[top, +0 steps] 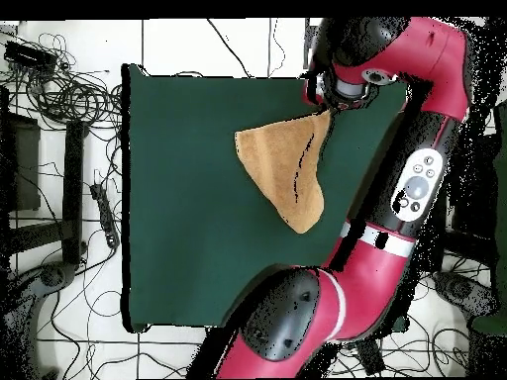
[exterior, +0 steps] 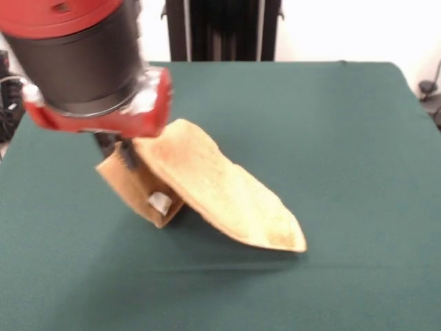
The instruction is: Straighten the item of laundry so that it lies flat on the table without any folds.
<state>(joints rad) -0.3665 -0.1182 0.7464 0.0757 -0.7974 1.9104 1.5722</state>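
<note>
The towel (exterior: 220,186) is orange-tan terry cloth, nubbly and matt, with a small white label (exterior: 160,202) at its folded underside. The desk (exterior: 331,138) wears smooth, matt dark green cloth. The arm (top: 421,178) shows glossy red plastic shells and a dark matt wrist.

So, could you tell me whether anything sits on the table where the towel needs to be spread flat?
Nothing visible does. The green table around the towel is bare in both views; only the gripper meets the towel's raised corner.

bare green table (exterior: 344,138) open on all sides of the lifted, draped towel (exterior: 220,189), red arm (top: 416,188) overhanging one table edge
</note>
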